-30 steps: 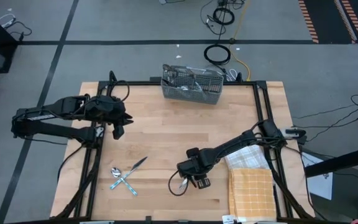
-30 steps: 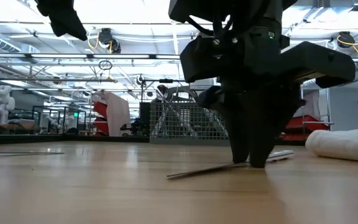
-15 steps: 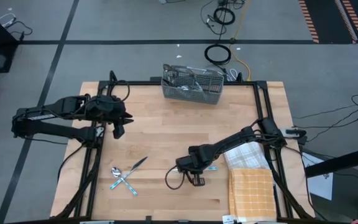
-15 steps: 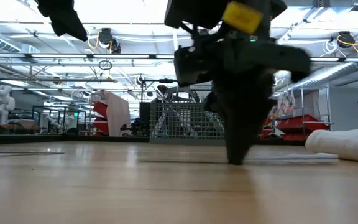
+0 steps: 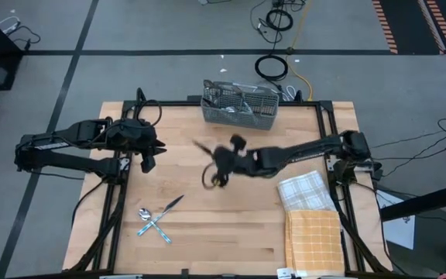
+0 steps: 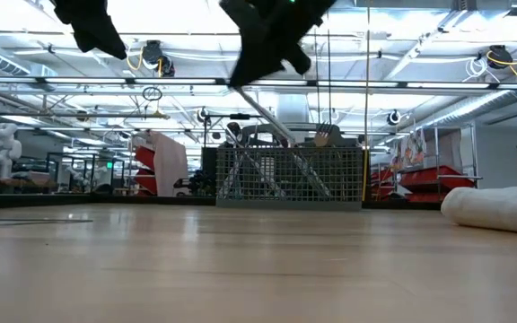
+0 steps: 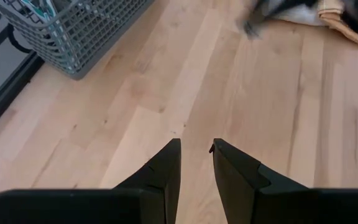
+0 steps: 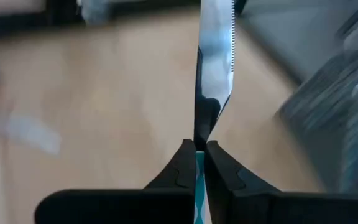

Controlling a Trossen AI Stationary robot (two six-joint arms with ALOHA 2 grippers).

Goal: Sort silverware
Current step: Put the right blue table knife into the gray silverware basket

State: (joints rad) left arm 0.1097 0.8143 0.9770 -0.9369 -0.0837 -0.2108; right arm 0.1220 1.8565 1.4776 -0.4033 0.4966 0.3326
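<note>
Two fingers of the right gripper (image 8: 196, 163) are pinched tight on a knife (image 8: 215, 68), its serrated blade jutting straight out ahead of them, up off the table (image 5: 207, 225). Beyond its tip sits the mesh caddy (image 5: 238, 105). The left gripper (image 7: 196, 163) hangs with its fingers slightly parted, holding nothing.

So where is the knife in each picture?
High view: the knife is mid-table, sticking out of the right end effector, just below the basket.
Low view: a thin slanted line under the raised right end effector, in front of the basket.
Left wrist view: too blurred to tell; basket shows.
Right wrist view: blade straight ahead, handle pinched.
Shared landmark: the basket.
</note>
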